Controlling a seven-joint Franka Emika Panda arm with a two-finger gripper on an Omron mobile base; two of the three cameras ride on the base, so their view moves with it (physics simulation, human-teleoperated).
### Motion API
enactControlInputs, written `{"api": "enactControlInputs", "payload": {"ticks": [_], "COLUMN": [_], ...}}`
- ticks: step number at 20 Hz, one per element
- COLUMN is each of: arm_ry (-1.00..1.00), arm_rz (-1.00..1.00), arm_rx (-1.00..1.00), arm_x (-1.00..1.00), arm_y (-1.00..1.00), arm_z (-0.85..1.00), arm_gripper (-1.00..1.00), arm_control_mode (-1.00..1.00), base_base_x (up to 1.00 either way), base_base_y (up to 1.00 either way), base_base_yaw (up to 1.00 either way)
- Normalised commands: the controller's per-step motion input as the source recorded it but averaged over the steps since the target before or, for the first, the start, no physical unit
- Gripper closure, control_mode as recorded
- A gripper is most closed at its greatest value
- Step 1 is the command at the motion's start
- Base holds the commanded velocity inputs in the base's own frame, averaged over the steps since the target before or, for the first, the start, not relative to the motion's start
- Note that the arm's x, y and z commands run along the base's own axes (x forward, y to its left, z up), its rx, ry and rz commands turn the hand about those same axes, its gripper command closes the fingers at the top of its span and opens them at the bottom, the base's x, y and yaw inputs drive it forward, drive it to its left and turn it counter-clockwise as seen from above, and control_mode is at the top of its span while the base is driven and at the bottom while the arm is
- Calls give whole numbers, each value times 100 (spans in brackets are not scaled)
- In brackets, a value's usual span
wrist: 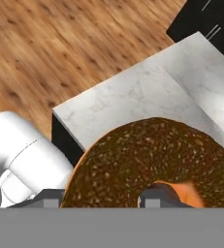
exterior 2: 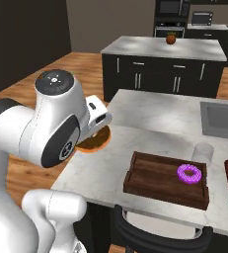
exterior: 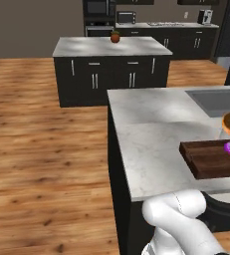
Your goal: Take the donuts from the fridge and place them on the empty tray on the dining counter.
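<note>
over veined marble counter [exterior 2: 150,118], the tool [wrist: 99,201] grips a speckled brown ring donut [wrist: 152,160], near the wooden tray [exterior 2: 155,180].

Purple donut [exterior 2: 190,173] on brown tray [exterior 2: 155,180], marble dining counter [exterior 2: 150,118], brown donut [exterior 2: 95,142] behind white arm [exterior 2: 56,123]

The purple donut [exterior 2: 190,173] lies flat on the brown tray [exterior 2: 155,179]; the brown-glazed donut [wrist: 157,162] hangs over the marble counter [exterior 2: 150,118].

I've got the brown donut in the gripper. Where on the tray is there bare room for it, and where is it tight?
The tray is bare across its left and middle, from the left rim to the purple donut at its right end. Tight spots: that right end, with a cup just behind it. The brown donut hangs over the counter corner.
</note>
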Motion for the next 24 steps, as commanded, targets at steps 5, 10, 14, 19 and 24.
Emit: {"api": "enactControlInputs", "payload": {"ticks": [5,10,14,19,24], "arm_ry": [15,6,7,11,13], "arm_rz": [0,-6,-4,0,0], "arm_rx": [0,1,4,4,3], "arm_x": [49,44,51,55,51], "arm_y": [-11,-55,-66,-54,-50], "arm_z": [-61,-39,-35,-43,-55], "arm_gripper": [100,100,100,100,100], "arm_control_mode": [-100,-100,-100,-100,-100], "base_base_x": [0,0,0,0,0], "base_base_y": [0,0,0,0,0], "base_base_yaw": [0,0,0,0,0]}}
